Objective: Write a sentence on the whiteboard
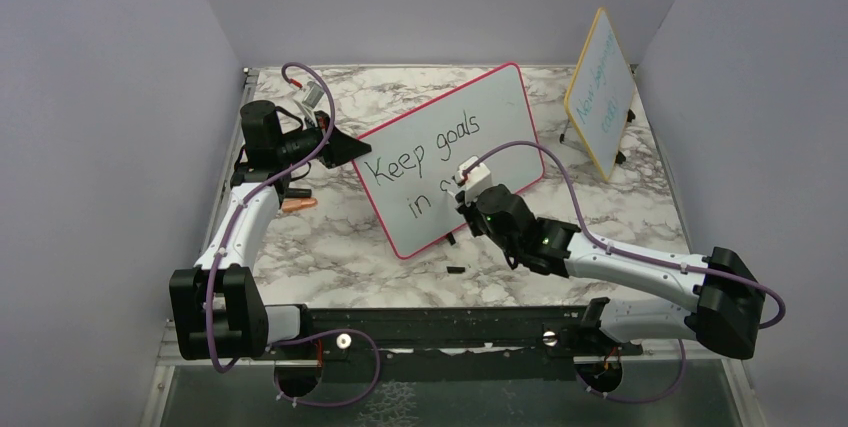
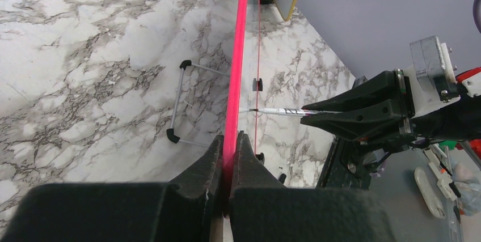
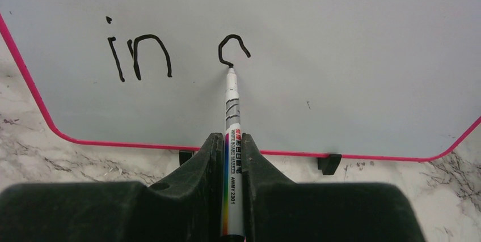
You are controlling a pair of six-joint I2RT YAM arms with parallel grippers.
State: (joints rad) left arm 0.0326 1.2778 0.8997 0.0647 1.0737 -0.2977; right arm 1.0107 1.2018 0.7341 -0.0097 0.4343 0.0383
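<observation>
The whiteboard (image 1: 505, 107), pink-framed, stands tilted in the middle of the marble table. On it is black writing (image 1: 425, 152): "Keep goals", and below that "in" (image 3: 139, 58) and a curved partial stroke (image 3: 232, 48). My left gripper (image 1: 345, 147) is shut on the board's left edge, seen end-on as a pink strip (image 2: 238, 55) between the fingers (image 2: 230, 145). My right gripper (image 1: 470, 182) is shut on a white marker (image 3: 232, 134). The marker's tip touches the board at the lower end of the partial stroke. The marker also shows in the left wrist view (image 2: 278, 111).
A smaller yellow-framed board (image 1: 600, 92) with teal writing stands at the back right. A small black piece (image 1: 455, 270) lies on the table in front of the whiteboard. An orange object (image 1: 298, 204) lies by the left arm. Purple walls enclose three sides of the table.
</observation>
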